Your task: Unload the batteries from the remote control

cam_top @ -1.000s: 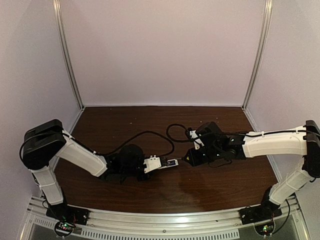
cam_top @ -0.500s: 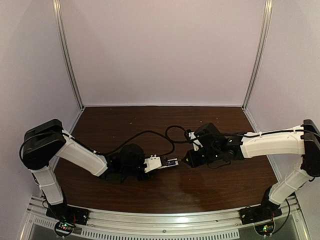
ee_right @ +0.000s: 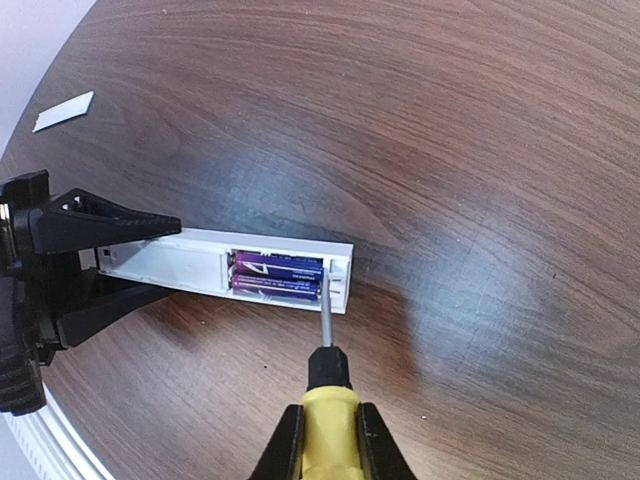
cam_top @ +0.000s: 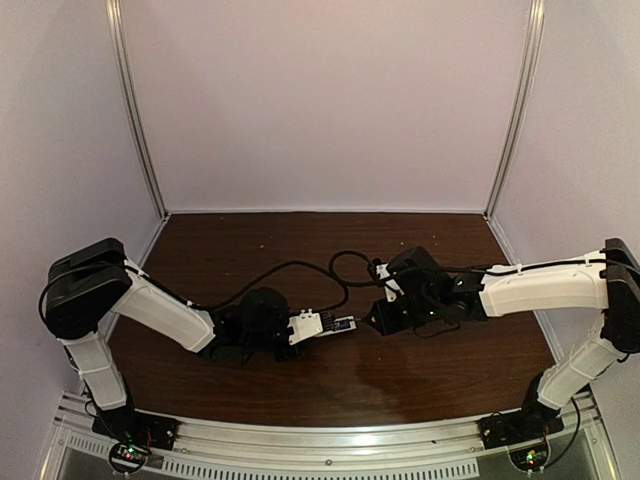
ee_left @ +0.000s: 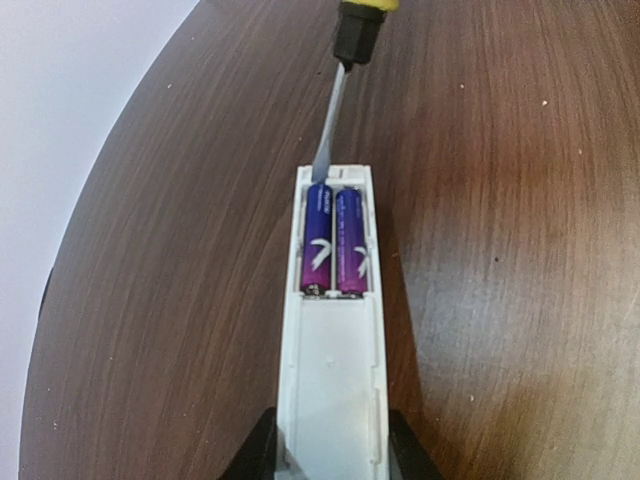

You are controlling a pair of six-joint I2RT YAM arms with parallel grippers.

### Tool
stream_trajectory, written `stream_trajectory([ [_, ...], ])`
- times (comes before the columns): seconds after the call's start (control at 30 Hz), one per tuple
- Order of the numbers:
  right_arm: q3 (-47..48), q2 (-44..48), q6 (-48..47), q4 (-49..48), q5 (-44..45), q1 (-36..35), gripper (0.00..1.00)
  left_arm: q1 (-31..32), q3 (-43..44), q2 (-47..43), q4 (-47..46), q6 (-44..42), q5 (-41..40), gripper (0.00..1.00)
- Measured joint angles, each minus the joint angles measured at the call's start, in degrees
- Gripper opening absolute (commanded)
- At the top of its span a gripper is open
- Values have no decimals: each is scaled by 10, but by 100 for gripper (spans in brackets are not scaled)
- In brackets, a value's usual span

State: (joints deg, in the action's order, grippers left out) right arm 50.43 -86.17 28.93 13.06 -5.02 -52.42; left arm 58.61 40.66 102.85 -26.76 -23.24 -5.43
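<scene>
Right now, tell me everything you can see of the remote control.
Slim white plastic remote control, lying flat, cover off. Its open bay at the free end holds two blue-purple batteries side by side. The left claw clamps its other end; the screwdriver tip touches the bay's end, by one battery.

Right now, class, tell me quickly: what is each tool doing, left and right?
Left tool: closed on the remote control.
Right tool: closed on the screwdriver.

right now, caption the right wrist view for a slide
Right end effector holds a screwdriver tip at the batteries in the remote control gripped by left end effector
</scene>
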Motion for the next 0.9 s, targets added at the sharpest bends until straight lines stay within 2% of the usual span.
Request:
stream_trajectory([
  [0.9,19,-22,-22,0,21,-10,0,-2,3,0,7,5,-9,0],
])
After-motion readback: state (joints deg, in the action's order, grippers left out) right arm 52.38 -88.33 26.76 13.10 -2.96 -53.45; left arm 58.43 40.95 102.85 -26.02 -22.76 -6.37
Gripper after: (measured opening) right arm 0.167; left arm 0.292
